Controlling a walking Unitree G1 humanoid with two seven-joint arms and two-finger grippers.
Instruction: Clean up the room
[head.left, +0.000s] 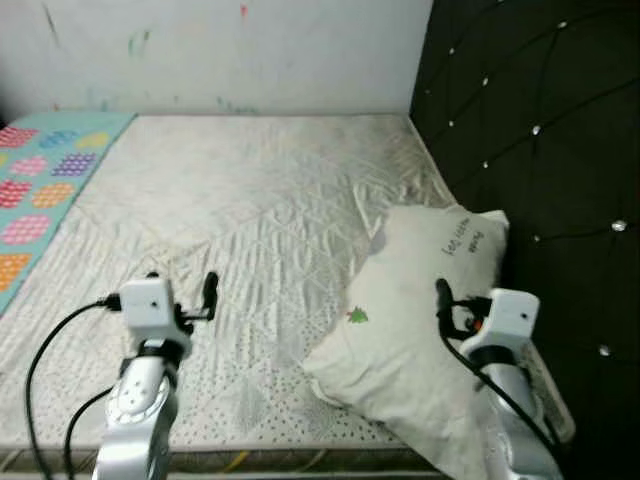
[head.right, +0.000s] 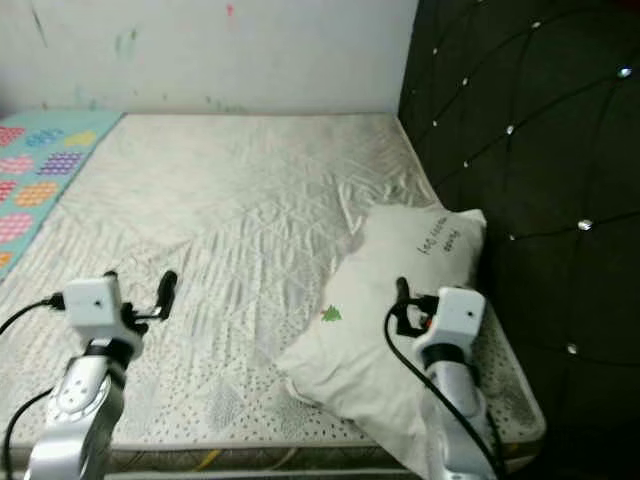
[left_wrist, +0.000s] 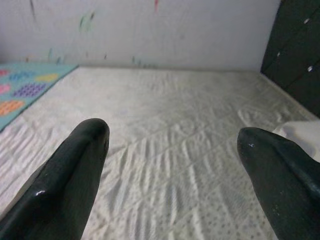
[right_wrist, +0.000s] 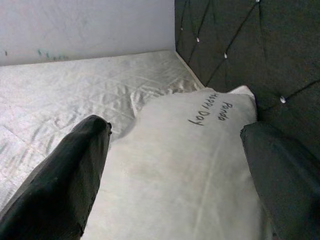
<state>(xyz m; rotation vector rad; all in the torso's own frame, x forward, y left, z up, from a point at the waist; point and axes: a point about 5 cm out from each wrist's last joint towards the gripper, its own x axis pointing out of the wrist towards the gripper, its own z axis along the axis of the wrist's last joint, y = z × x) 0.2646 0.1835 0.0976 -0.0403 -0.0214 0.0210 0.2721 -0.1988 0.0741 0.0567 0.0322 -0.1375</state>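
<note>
Both hands are up over the bed and nothing is held; the right hand hovers with fingers spread wide above the white pillow, which lies askew at the lower right of the frame, leaning toward the dark headboard; the left hand, fingers apart too, hangs over bare mattress at lower left; this looks like the approach to a pillow grab, so next comes lowering and closing on its edge; the pillow's near corner is cut off behind the right arm, its small print barely legible.
</note>
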